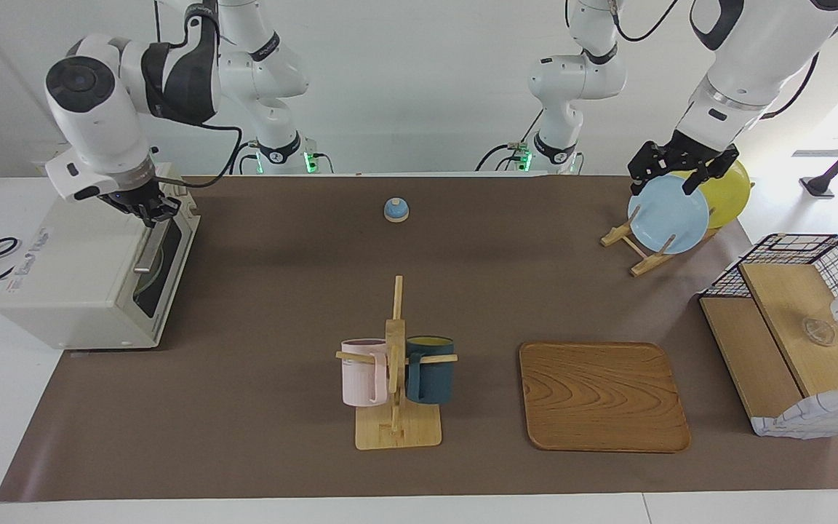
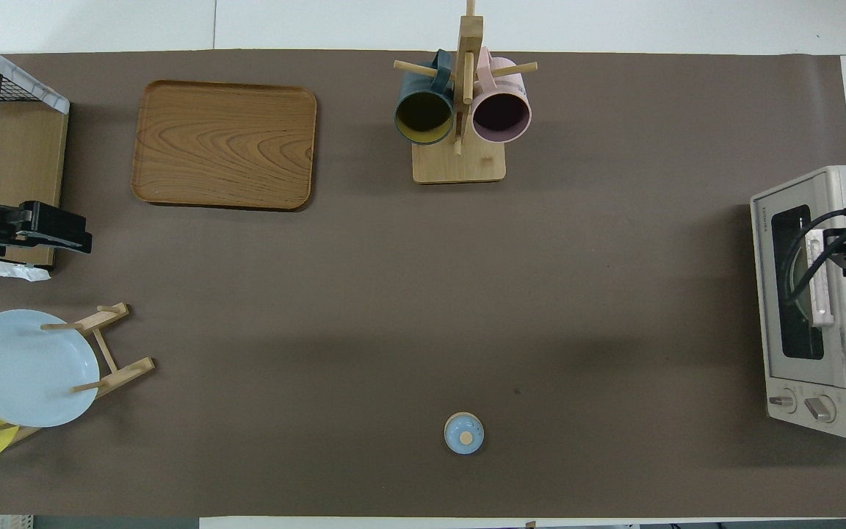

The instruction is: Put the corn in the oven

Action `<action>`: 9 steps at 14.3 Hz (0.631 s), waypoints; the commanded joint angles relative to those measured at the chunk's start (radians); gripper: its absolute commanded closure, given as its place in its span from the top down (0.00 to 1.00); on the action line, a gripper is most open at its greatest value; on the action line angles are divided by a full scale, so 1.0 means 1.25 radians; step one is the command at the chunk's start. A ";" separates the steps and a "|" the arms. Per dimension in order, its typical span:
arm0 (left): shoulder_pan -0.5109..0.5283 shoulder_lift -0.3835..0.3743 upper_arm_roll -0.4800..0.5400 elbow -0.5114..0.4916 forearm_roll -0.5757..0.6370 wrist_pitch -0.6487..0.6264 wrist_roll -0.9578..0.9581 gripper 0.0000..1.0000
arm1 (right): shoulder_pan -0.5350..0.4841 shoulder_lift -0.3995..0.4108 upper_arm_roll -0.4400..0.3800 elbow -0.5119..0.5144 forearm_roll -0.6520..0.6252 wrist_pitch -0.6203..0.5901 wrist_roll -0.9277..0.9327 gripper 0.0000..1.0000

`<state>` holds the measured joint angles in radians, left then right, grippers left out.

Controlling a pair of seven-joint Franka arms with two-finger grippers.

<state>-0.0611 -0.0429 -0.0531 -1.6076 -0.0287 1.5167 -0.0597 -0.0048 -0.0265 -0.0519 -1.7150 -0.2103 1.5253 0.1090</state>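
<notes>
The corn is not in view in either picture. The cream-white oven (image 1: 77, 291) stands at the right arm's end of the table, its dark glass door shut; it also shows in the overhead view (image 2: 834, 308). My right gripper (image 1: 148, 212) is down at the upper end of the door's metal bar handle (image 1: 148, 256), and shows over that handle from above (image 2: 845, 253). My left gripper (image 1: 670, 178) (image 2: 56, 234) hangs open and empty in the air, over the spot between the wire basket and the plate rack.
A plate rack holds a blue plate (image 1: 668, 215) and a yellow plate (image 1: 728, 193). A wire basket with wooden shelves (image 1: 797, 342) stands at the left arm's end. A wooden tray (image 1: 601, 397), a mug tree with two mugs (image 1: 397, 371) and a small blue bell (image 1: 396, 209) are on the mat.
</notes>
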 commanded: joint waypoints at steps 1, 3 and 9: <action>0.008 -0.018 -0.007 -0.018 0.014 -0.001 0.006 1.00 | -0.007 0.024 -0.001 0.061 0.064 -0.049 -0.021 0.00; 0.008 -0.018 -0.007 -0.018 0.014 -0.001 0.006 1.00 | -0.013 0.024 -0.003 0.093 0.092 -0.069 -0.026 0.00; 0.008 -0.018 -0.007 -0.020 0.014 -0.001 0.006 1.00 | -0.004 0.018 0.000 0.134 0.151 -0.132 -0.032 1.00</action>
<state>-0.0611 -0.0429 -0.0531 -1.6076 -0.0287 1.5167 -0.0597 -0.0049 -0.0192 -0.0500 -1.5785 -0.0716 1.3945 0.1029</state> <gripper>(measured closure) 0.000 0.700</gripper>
